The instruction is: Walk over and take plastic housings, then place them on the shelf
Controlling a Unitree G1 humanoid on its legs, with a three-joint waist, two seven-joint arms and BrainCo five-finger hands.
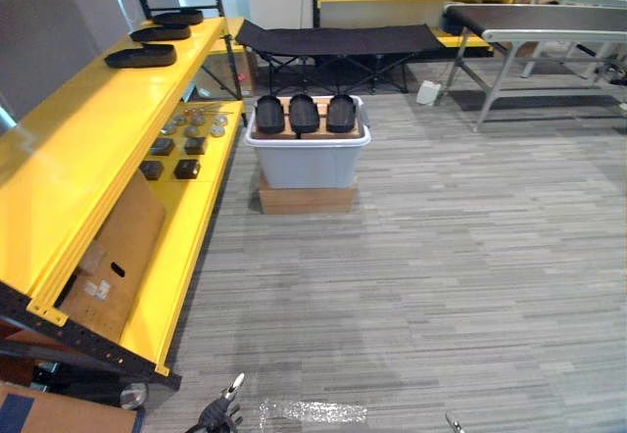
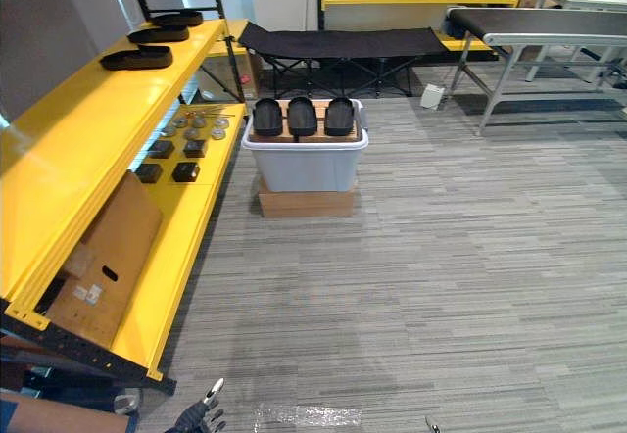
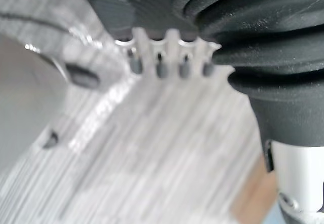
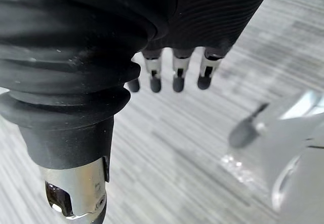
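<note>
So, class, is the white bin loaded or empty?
Loaded: three black housings sit side by side at the top of the white bin.

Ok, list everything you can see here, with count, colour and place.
shelf: one, yellow, along the left.
cardboard box: one, brown, on the floor.
bin: one, pale grey, on the cardboard box.
shelf housings: three, black, in a row on the shelf's top level.
bin housings: three, black, side by side on top of the bin.
small parts: several, dark, lower shelf level.
folding cot: one, black, behind the bin.
conveyor table: one, grey, back right.
left hand: one, silver, open, empty.
right hand: one, silver, open, empty.
</note>
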